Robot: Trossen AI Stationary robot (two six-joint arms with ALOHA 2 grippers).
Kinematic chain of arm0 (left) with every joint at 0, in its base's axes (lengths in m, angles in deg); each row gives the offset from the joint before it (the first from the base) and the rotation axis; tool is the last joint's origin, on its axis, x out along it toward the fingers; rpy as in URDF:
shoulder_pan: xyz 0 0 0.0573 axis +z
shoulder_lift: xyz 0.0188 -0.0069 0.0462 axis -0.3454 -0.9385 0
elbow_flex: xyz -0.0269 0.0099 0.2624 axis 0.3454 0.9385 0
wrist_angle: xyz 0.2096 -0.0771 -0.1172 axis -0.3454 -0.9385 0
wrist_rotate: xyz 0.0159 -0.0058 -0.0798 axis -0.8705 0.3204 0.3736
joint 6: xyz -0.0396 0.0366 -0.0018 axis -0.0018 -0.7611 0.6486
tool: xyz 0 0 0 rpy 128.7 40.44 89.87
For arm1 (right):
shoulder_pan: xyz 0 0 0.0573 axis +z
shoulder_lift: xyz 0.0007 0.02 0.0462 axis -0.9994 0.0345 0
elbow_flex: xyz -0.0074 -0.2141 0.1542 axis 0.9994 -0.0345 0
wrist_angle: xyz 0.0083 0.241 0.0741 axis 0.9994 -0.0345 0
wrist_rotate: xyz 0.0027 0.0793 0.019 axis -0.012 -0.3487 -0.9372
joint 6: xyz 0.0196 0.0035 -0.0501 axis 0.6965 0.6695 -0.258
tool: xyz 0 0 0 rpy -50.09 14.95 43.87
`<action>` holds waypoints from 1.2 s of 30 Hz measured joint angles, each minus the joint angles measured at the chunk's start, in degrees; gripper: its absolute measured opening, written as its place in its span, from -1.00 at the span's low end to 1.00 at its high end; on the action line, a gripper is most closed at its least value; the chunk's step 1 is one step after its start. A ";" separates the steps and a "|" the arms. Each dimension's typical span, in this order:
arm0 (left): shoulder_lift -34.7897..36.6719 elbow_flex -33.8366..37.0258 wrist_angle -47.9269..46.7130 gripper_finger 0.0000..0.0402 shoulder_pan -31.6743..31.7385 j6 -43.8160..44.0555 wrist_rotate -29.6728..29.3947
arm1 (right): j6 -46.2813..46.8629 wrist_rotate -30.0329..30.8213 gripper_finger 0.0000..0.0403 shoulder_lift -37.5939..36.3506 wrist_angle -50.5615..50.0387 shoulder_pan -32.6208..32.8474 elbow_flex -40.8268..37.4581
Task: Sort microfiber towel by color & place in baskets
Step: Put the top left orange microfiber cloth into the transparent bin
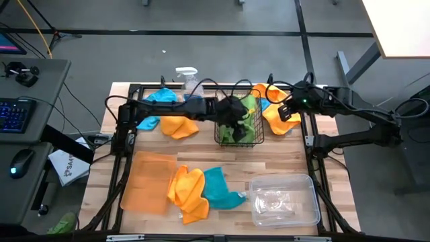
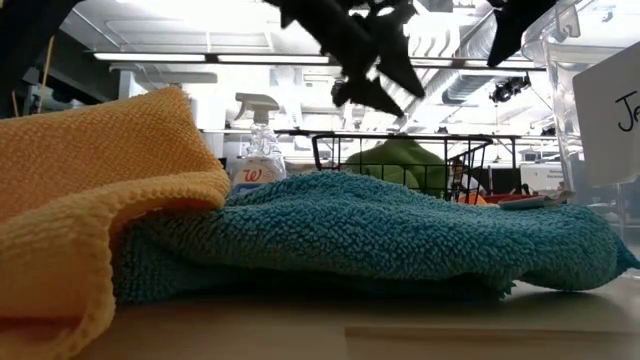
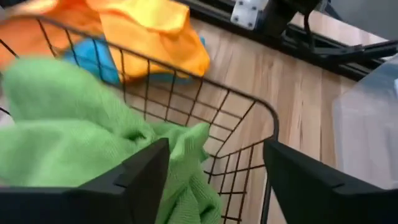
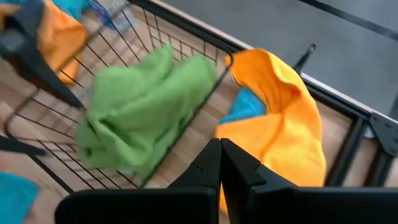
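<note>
The black wire basket stands mid-table with lime green towels in it. My left gripper hangs open over the basket, above the green towel, touching nothing. My right gripper is shut, hovering beside the basket's right wall, next to an orange towel that lies over a turquoise one. More orange towels and a turquoise towel lie near the front edge, between the flat orange tray and the clear bin.
A clear spray bottle stands at the far edge to the left of the basket. Left of the basket lie turquoise towels and an orange towel. In the low view the orange towel and turquoise towel fill the foreground.
</note>
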 joint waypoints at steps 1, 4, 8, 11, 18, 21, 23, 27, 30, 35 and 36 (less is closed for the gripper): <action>0.00 -1.90 -1.78 0.29 0.06 -0.50 0.02 | 0.01 -0.01 -1.00 0.00 -0.89 0.00 0.00; 0.09 -7.75 -9.77 0.35 0.04 -0.29 0.04 | 0.03 -0.03 -1.00 0.00 -4.03 0.00 0.00; 1.30 -12.17 -22.99 0.36 -0.17 3.59 -0.39 | 0.05 -0.18 -1.00 0.00 -7.47 0.00 0.00; 4.47 -10.57 -28.32 0.34 -1.62 6.04 -6.61 | 0.03 -1.00 -1.00 0.00 -8.71 0.00 0.00; 20.17 9.55 -30.53 0.32 -5.67 21.63 -21.43 | -0.49 -0.98 -1.00 0.00 -5.94 0.13 0.00; 27.65 21.19 -30.88 0.32 -4.62 29.56 -22.83 | -0.59 -0.99 -1.00 0.02 -3.29 0.13 0.00; 31.81 28.27 -30.94 0.32 -1.67 33.47 -22.40 | -0.58 -0.98 -1.00 0.06 -1.37 0.13 0.00; 37.87 40.18 -31.13 0.32 7.46 35.56 -21.12 | 1.23 -0.97 -1.00 0.40 2.21 0.13 0.02; 40.31 47.02 -31.06 0.32 14.38 34.63 -20.72 | 4.49 -0.58 -1.00 1.49 4.40 0.13 0.02; 43.40 54.93 -27.90 0.32 22.24 31.41 -17.09 | 9.55 -0.51 -1.00 5.06 5.91 0.13 0.02; 44.03 56.11 -25.86 0.32 22.93 29.73 -15.54 | 10.28 -0.51 -1.00 5.95 5.89 0.13 0.02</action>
